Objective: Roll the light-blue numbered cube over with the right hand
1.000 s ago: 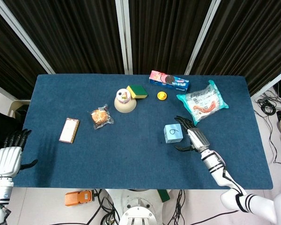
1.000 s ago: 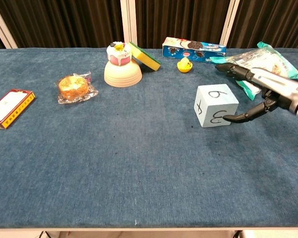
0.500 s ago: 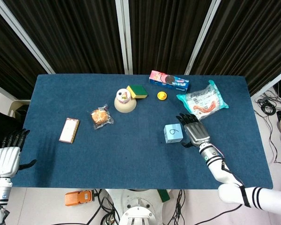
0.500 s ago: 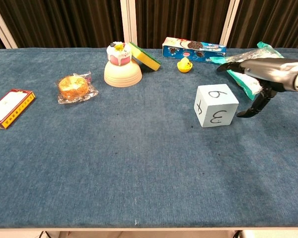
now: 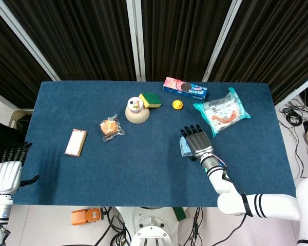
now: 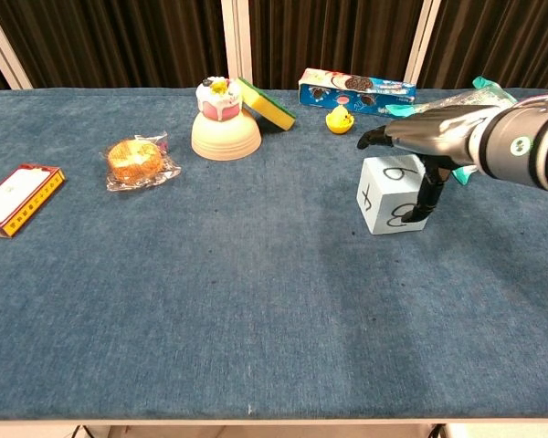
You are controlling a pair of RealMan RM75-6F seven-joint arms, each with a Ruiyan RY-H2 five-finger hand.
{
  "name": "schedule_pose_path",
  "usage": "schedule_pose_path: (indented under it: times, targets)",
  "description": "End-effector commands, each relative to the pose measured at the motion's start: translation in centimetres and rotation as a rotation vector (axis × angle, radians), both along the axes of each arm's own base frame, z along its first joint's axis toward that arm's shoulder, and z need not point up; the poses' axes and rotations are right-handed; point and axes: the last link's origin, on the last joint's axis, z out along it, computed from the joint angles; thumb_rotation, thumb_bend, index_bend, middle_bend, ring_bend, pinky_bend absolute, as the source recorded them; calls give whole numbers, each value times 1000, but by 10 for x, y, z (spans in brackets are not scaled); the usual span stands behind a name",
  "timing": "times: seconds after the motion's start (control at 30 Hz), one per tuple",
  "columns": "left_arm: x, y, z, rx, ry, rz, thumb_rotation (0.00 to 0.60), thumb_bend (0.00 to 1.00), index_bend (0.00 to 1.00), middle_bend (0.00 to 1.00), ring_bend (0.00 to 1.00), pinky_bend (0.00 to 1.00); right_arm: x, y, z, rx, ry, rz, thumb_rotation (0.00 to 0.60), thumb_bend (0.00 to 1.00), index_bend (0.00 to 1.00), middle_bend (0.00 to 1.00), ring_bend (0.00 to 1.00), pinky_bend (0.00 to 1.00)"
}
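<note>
The light-blue numbered cube (image 6: 382, 197) stands on the blue table (image 6: 256, 301), right of centre. My right hand (image 6: 431, 139) lies flat over its top, fingers stretched out to the left past the cube. Its thumb hangs down in front of the cube's near face. In the head view the right hand (image 5: 196, 142) covers most of the cube (image 5: 183, 148), and only the left edge shows. The fingers do not close around it. My left hand (image 5: 8, 173) hangs with fingers apart off the table's near left corner, holding nothing.
Behind the cube lie a snack bag (image 5: 222, 111), a cookie box (image 5: 185, 88) and a small yellow duck (image 5: 177, 104). Further left are a bowl with a toy cake (image 5: 136, 111), a sponge (image 5: 151, 100), a wrapped bun (image 5: 110, 127) and a flat box (image 5: 76, 142).
My right hand has swung from the cube's right side up and left over its top, turning palm down. The cube has stayed in place. The left hand is unchanged.
</note>
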Motion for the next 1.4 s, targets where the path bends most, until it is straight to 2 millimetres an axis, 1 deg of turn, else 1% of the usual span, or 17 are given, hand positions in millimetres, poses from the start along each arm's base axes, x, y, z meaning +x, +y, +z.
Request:
schedule_pose_path:
  times: [0.03,0.13,0.17,0.2,0.27,0.3,0.37,0.43,0.6,0.77,0.93,1.03,1.2,1.4]
  targets:
    - [-1,0,0,-1,0,2,600,21,82,70,0,0,2,-2,-5,-5,26,2,600,319,169,137,3,28]
    - [-1,-1,0,-1,-1,5,600,21,82,70,0,0,5,-5,-9,-17,34,8,600,323,285,202,47,44]
    - [-2,-1,0,-1,-1,7,600,21,82,70,0,0,5,-6,-11,-26,29,13,600,337,353,244,86,53]
    - [-2,-2,0,-1,0,8,600,21,82,70,0,0,6,-7,-12,-31,19,16,600,344,372,258,100,56]
    - [-3,-3,0,1,0,12,600,21,82,70,0,0,6,-7,-12,-39,-13,18,600,391,477,332,175,80]
    - [-4,-3,1,1,0,14,600,21,82,70,0,0,6,-7,-12,-44,-33,19,600,405,512,357,199,88]
    - [-5,-4,1,2,1,18,600,21,82,70,0,0,4,-7,-9,-52,-86,15,600,410,561,393,232,94]
    - [-6,-4,1,1,1,21,600,21,82,70,0,0,2,-5,-5,-60,-156,1,600,410,583,410,246,94]
    - [-6,-4,1,0,-1,21,600,21,82,70,0,0,-8,1,7,-101,-398,-32,600,410,619,438,271,104]
    - [-3,-1,-1,-3,-3,11,600,21,82,70,0,0,-26,7,8,-140,-628,-81,600,410,619,441,273,109]
    - [0,1,-3,-9,-8,0,600,21,82,70,0,0,-48,13,-3,-153,-859,-153,600,410,604,440,262,73]
    - [1,2,-4,-13,-6,-4,600,21,82,70,0,0,-59,13,-12,-149,-946,-171,600,410,593,440,251,56]
    - [2,3,-4,-14,-8,-5,600,21,82,70,0,0,-73,13,-27,-149,-1057,-202,600,410,573,440,235,37]
    - [3,3,-4,-18,-8,-4,600,21,82,70,0,0,-83,12,-43,-134,-1133,-223,600,410,546,440,217,16]
